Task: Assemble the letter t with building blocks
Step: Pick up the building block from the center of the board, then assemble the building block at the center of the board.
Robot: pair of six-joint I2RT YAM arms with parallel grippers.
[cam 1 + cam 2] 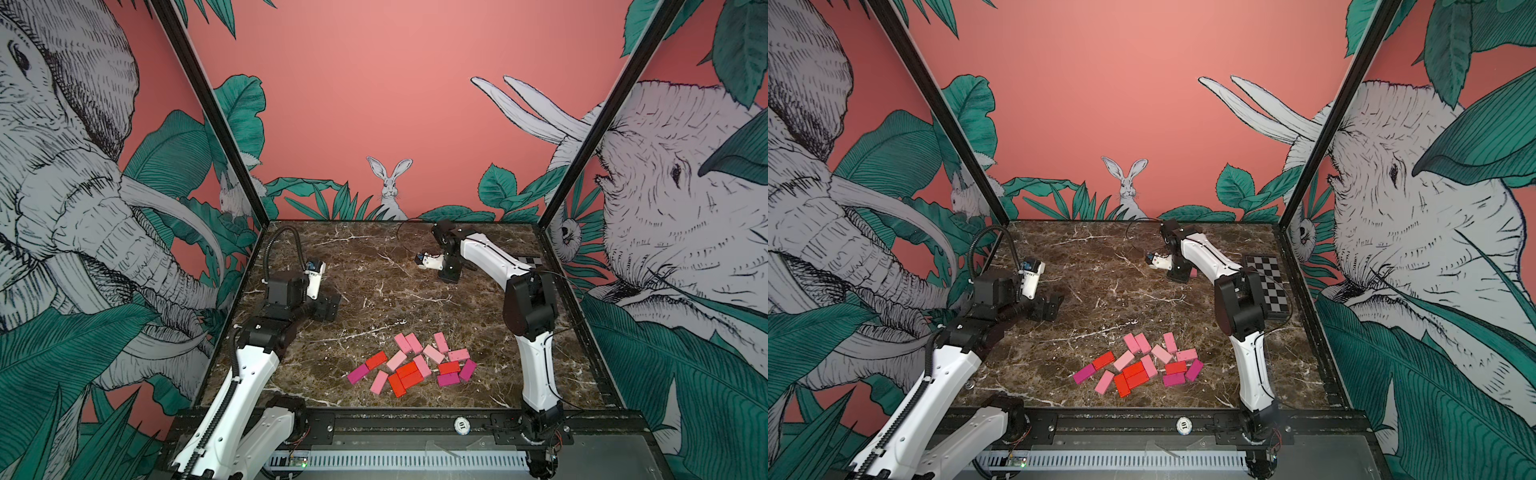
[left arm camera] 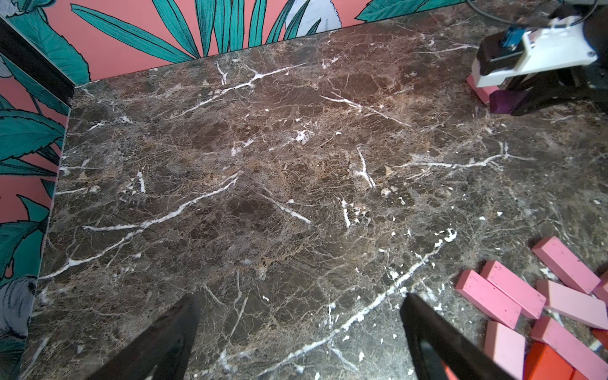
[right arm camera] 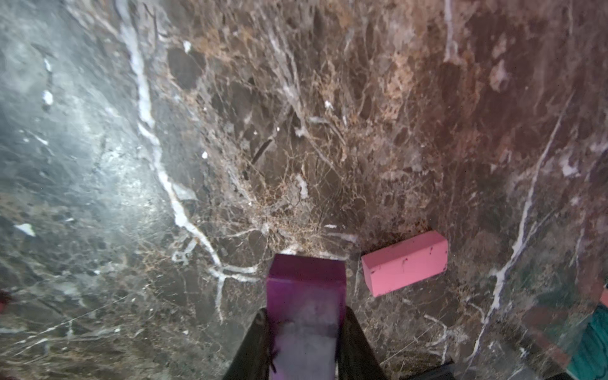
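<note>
Right gripper [image 3: 304, 324] pinches purple block [image 3: 306, 283]; left gripper [image 2: 301, 301] — spread wide.

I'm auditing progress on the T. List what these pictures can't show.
Purple block: rear end hidden inside right gripper, right wrist view.
Pink block: mostly hidden behind that gripper in both top views.
Block pile: cut off by frame edge, left wrist view.

- building blocks [image 1: 1138, 365] in red, pink and magenta lie clustered at lower centre of the marble table [image 1: 1100, 257];
- left gripper [image 1: 1052, 305] left of centre, apart from them;
- right gripper [image 1: 1178, 277] low at upper centre;
- checkered board [image 1: 1266, 286] right of centre, partly behind the arm
</note>
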